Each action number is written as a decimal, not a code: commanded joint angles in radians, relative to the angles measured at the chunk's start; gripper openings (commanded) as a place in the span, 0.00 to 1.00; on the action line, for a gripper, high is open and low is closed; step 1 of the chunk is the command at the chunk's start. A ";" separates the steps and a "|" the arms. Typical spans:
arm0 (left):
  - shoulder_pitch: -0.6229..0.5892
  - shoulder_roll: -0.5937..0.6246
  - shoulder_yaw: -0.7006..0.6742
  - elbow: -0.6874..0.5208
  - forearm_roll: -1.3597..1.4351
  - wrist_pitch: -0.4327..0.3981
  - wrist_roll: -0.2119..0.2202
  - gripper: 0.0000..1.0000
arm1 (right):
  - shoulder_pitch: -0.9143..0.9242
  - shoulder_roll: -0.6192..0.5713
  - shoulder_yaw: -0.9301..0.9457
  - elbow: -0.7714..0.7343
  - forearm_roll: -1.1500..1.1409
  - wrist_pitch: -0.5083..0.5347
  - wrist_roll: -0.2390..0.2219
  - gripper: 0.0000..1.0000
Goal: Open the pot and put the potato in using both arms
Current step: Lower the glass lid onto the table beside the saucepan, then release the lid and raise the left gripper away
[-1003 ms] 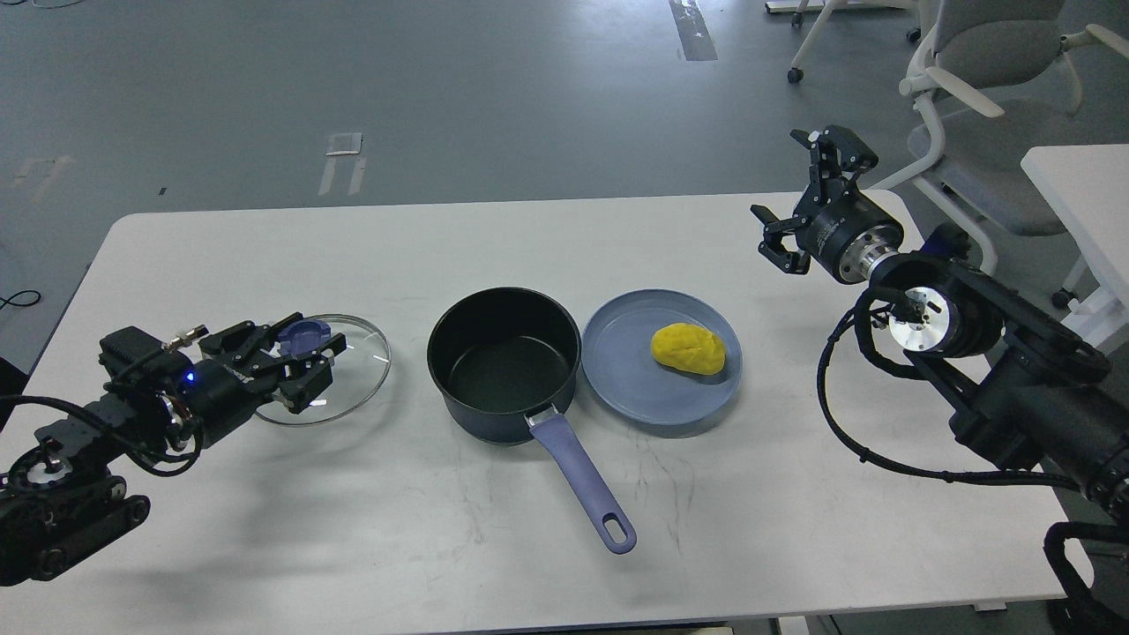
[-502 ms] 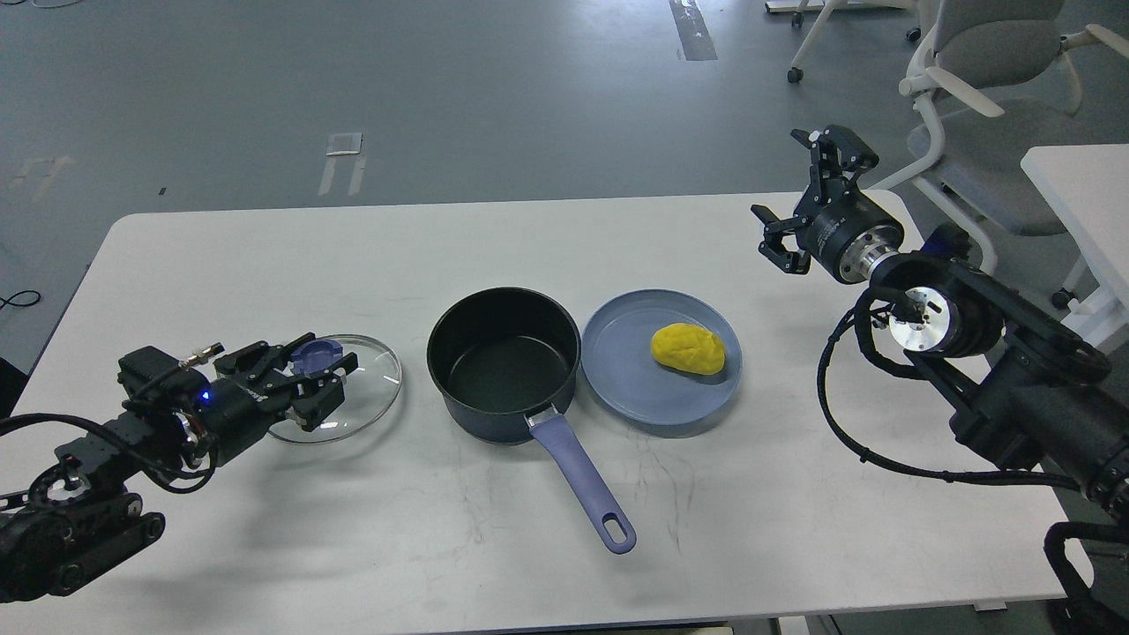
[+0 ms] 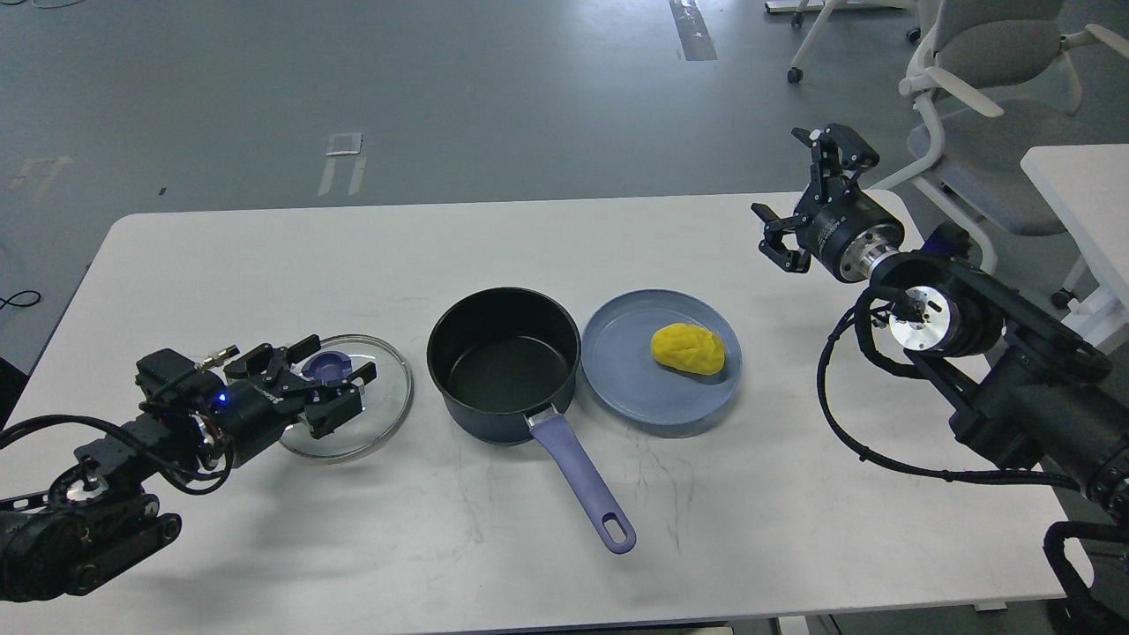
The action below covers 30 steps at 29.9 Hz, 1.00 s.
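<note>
The dark open pot (image 3: 503, 363) with a blue-purple handle (image 3: 582, 483) stands mid-table. Right of it a yellow potato (image 3: 688, 348) lies on a blue plate (image 3: 617, 357). The glass lid (image 3: 375, 407) with a blue knob (image 3: 332, 364) is left of the pot, resting on the table. My left gripper (image 3: 333, 381) is open around the lid's knob. My right gripper (image 3: 801, 198) is open and empty, raised over the table's far right edge, up and right of the plate.
The white table (image 3: 529, 238) carries only the pot, plate and lid. A grey office chair (image 3: 988, 88) and a second white table (image 3: 1085, 194) stand at the far right, behind my right arm.
My left gripper has carried the lid to the right and nearer the front edge, closer to the pot. The right arm, pot and potato have not moved.
</note>
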 commanded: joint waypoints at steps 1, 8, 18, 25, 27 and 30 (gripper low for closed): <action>-0.010 0.004 -0.004 -0.008 -0.001 0.000 0.000 0.97 | 0.000 -0.001 0.001 0.000 0.000 0.000 0.000 1.00; -0.082 0.058 -0.004 -0.017 -0.030 0.000 0.000 0.97 | 0.002 0.000 0.001 0.000 0.000 0.000 0.000 1.00; -0.165 0.104 -0.004 -0.063 -0.108 0.000 0.000 0.97 | 0.003 0.011 0.002 0.005 0.000 0.000 0.000 1.00; -0.316 0.098 -0.014 -0.061 -0.446 0.000 0.000 0.98 | 0.003 0.008 -0.003 0.008 0.000 0.005 0.002 1.00; -0.372 0.090 -0.012 -0.061 -0.576 0.000 0.000 0.98 | 0.005 0.008 -0.004 0.012 0.000 0.006 0.002 1.00; -0.444 0.075 -0.017 -0.064 -0.732 -0.115 0.000 0.98 | 0.024 0.002 -0.007 0.015 -0.005 0.008 0.002 1.00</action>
